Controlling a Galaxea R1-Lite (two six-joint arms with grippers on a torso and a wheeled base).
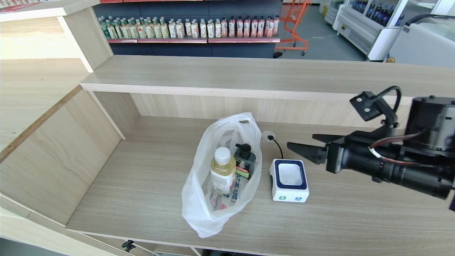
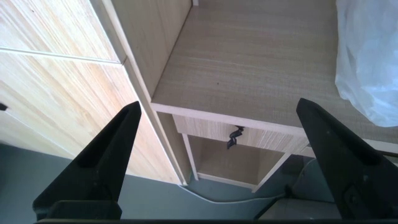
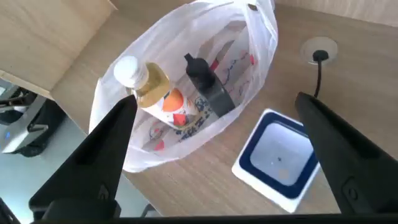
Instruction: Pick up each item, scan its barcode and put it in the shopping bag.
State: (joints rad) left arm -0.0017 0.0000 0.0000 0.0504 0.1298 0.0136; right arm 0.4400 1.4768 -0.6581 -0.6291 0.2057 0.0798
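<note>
As the bottle and pump bottle stood upright in the bag beside the scanner, I judged bagging done. My right end effector hung released and empty near the scanner; the left end effector gaped empty off the surface's near edge.
</note>
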